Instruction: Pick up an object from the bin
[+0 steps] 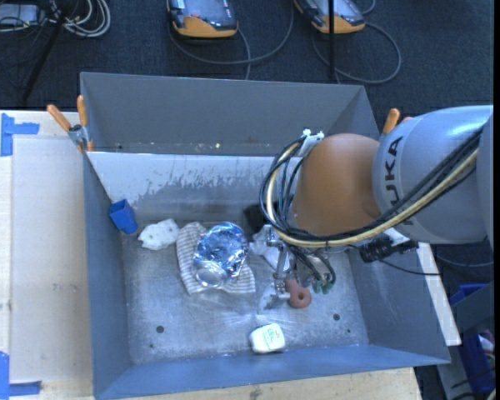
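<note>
Red-brown ring [298,295] sits on the bin [225,119] floor right of centre, just beside the gripper [277,297]; can't tell if gripper is spread or closed. White oval [267,337] near it by the front wall, clear plastic [219,252] on cloth [186,265] to its left. White lump [158,234] and blue block [123,217] far left.

Likely a lab: cabled arm [437,169]; pendants [202,12]; bin [225,123]
</note>
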Motion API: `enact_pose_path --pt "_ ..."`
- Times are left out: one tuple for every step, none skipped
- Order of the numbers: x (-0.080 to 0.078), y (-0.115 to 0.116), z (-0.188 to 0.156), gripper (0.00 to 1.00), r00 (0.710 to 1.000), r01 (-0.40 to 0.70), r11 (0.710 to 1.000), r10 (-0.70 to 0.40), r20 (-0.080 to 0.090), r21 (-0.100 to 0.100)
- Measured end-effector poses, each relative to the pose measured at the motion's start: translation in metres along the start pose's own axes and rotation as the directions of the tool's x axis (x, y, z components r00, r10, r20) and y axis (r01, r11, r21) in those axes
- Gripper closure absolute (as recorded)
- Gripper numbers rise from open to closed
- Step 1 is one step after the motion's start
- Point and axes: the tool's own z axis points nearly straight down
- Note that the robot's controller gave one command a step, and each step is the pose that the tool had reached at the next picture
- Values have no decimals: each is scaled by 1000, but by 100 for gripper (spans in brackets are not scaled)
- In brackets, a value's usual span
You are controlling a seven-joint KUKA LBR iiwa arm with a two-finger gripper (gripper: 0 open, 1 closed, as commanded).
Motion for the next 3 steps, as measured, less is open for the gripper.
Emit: enact_pose_path --pt "-51 -5 60 100 989 147 989 -147 -25 -2" --pt "-51 -5 59 100 989 146 989 -146 -24 -2" --pt "-33 -36 -119 100 938 347 938 -347 -2 -1"
